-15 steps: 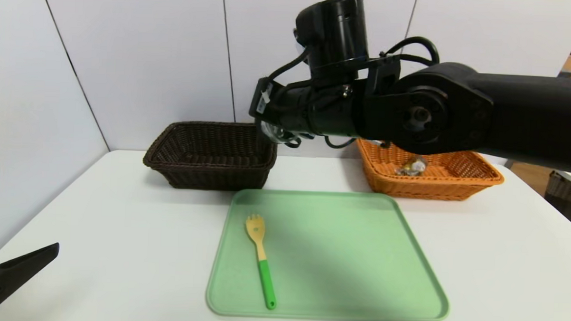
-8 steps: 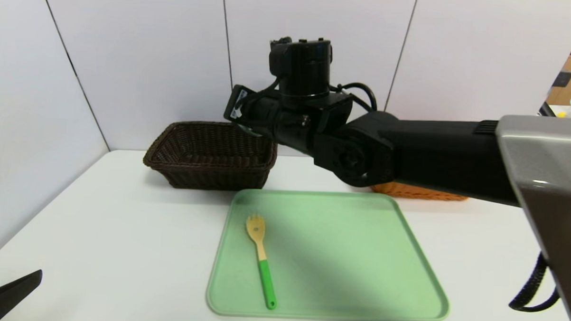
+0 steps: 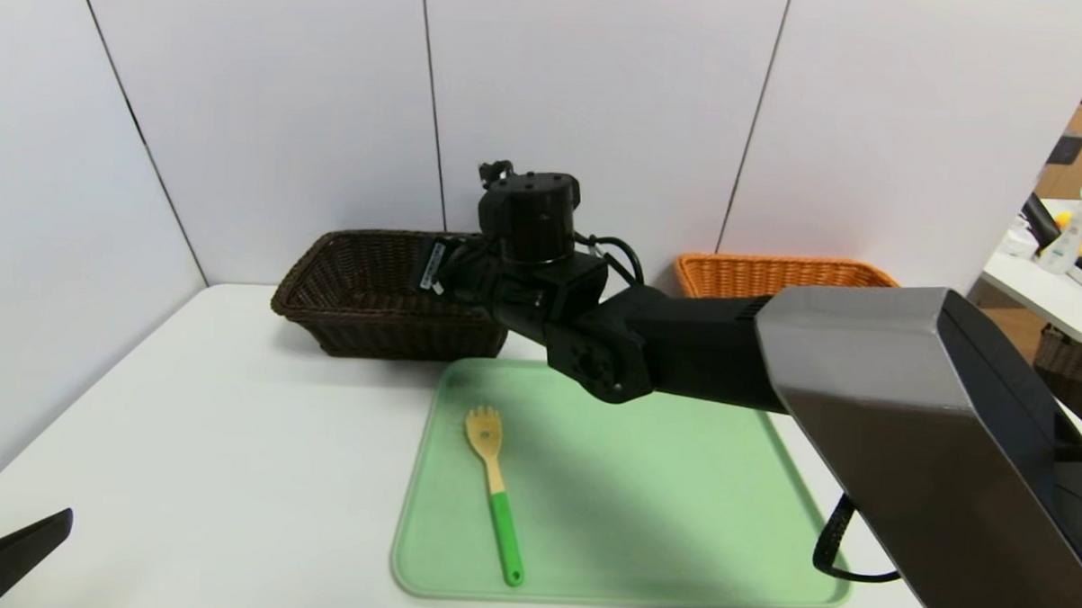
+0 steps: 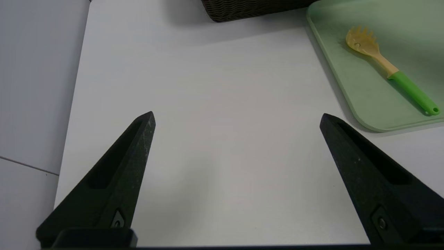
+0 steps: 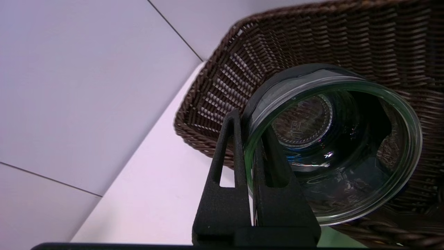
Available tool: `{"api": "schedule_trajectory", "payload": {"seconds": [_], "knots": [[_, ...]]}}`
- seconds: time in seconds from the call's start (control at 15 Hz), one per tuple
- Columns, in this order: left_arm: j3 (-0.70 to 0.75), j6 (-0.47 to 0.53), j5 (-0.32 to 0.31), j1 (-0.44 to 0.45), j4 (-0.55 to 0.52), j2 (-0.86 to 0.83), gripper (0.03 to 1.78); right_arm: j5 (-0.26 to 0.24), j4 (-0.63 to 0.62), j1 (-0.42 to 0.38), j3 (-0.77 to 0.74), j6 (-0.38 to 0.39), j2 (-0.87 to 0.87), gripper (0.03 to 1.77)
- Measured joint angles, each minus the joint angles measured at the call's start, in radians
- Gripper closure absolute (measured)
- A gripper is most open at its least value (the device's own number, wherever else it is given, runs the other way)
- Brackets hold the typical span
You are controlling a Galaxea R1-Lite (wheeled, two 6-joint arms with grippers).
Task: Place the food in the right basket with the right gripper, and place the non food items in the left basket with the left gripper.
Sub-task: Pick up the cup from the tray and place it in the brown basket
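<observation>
White worktop (image 3: 230, 437) is bounded at the back and on the left by pale wall panels (image 3: 314, 107) with dark seams. Clear glass cup with black holder (image 5: 347, 194) is held by the right claw (image 5: 248, 128): fingers closed across one side of the cup wall, one inside the rim, one outside. Rest of the cup is left projecting to one side of the fingers, mouth facing the wrist camera. Both are positioned over the rectangular dark brown woven wicker basket (image 3: 396, 335); whether the cup base is touching the basket cannot be told.

Left claw (image 4: 237, 114) is held above the worktop, to the left of the pale green rectangular tray (image 3: 641, 523), fingers wide apart, nothing between them. Yellow-headed fork-like spoon with green handle (image 3: 505, 528) is laid flat near the tray's left edge, prongs towards the back, well apart from the left claw.

Edges: dark basket is set behind the tray's left part. Rectangular orange-tan woven wicker basket (image 3: 776, 272) is seen at the back right, its front blocked by the right arm (image 3: 862, 378), which is stretched across the tray. Open room is given by the bare worktop between the left claw, dark basket and tray.
</observation>
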Motion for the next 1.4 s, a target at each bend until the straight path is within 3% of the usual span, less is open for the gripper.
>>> {"api": "schedule_trajectory", "payload": {"seconds": [0.47, 0.93, 1.4], "knots": [[0.011, 0.001, 0.0, 0.011, 0.001, -0.001, 0.12, 0.042, -0.049, -0.043, -0.001, 0.0, 0.04, 1.7], [0.031, 0.002, -0.001, 0.013, 0.001, -0.01, 0.12, 0.051, -0.056, -0.056, 0.0, -0.021, 0.056, 1.7], [0.032, 0.002, -0.003, 0.012, 0.0, -0.01, 0.12, 0.053, -0.056, -0.06, 0.0, -0.044, 0.056, 0.79]]}}
